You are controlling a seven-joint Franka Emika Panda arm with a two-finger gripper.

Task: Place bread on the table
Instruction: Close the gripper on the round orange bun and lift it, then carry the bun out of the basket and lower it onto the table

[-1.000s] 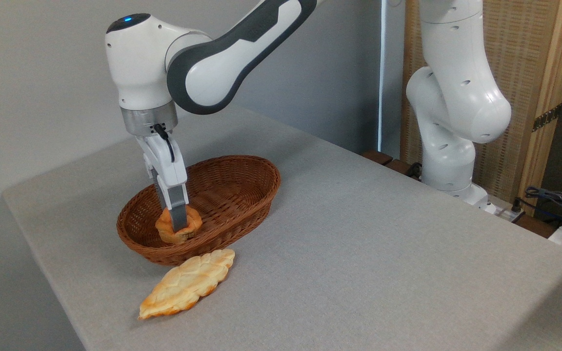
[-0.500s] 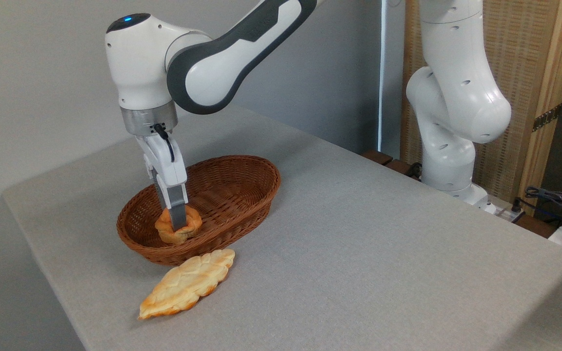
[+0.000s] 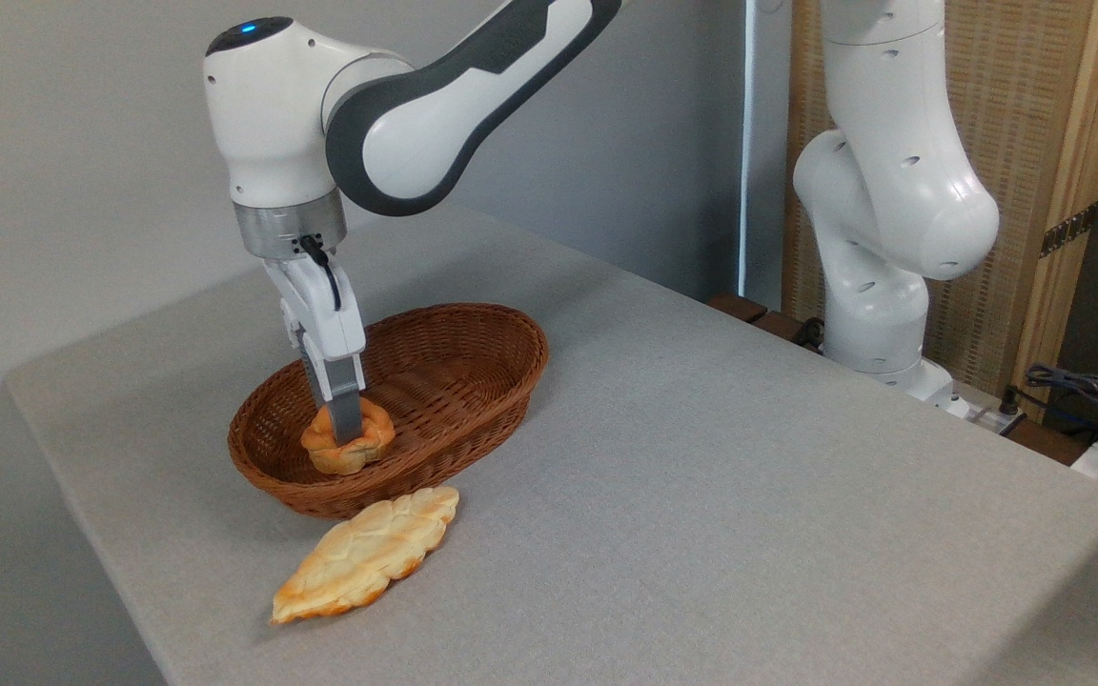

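The bread (image 3: 370,446), a small round orange-brown bun with a knotted top, lies just inside the near left end of the brown wicker basket (image 3: 473,381). My gripper (image 3: 347,431) comes straight down from above and is closing on the bun; one grey finger (image 3: 346,410) crosses its front, the other is hidden behind it. The bun's pale base sits on the basket floor. The light-grey table (image 3: 701,495) spreads out to the right and in front of the basket.
A long flat leaf-shaped bread (image 3: 363,555) lies on the table right in front of the basket, near the left edge. The robot's white base (image 3: 878,286) stands at the table's far right side, with cables (image 3: 1092,391) beyond.
The gripper has risen slightly and is closing on the bun, which is still resting in the basket. The basket and the flat bread have not moved.
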